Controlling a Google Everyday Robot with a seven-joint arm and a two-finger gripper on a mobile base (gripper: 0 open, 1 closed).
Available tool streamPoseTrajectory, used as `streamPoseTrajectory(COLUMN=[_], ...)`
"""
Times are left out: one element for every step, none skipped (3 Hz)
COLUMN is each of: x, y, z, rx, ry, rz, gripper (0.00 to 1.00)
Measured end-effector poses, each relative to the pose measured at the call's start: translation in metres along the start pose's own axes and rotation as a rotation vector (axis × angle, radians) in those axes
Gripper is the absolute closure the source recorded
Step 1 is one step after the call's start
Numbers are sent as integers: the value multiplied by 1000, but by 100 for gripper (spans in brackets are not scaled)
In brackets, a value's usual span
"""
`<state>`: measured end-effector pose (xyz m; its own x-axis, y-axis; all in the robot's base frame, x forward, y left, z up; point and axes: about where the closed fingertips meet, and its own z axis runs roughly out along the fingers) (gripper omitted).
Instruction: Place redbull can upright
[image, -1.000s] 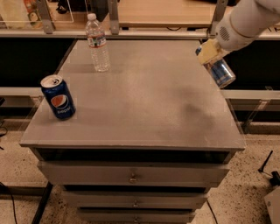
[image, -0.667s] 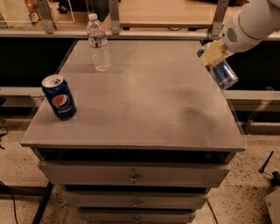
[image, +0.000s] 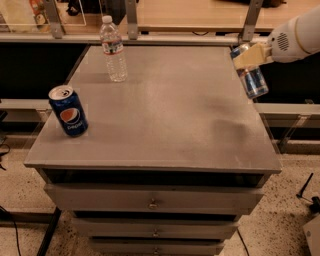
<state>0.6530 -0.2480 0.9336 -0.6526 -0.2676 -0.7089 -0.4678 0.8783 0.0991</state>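
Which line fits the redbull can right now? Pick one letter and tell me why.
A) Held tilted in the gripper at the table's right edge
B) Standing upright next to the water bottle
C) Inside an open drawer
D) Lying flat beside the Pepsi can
A: the redbull can hangs tilted in the gripper at the right edge of the table, far from the Pepsi can and the water bottle.

The claw (image: 248, 56), right of the matt tabletop (image: 170, 110), holds the glossy metal redbull can (image: 254, 81).

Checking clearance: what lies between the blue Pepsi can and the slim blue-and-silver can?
Bare grey tabletop, in the camera view; the gripper holds the slim can at its right edge.
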Motion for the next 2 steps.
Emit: streamPoseTrajectory(x=[6,4], y=[-2,1], z=[-13,-10], rx=[-61,-64], ry=[-51,-49], rz=[46,43], gripper=[100,100])
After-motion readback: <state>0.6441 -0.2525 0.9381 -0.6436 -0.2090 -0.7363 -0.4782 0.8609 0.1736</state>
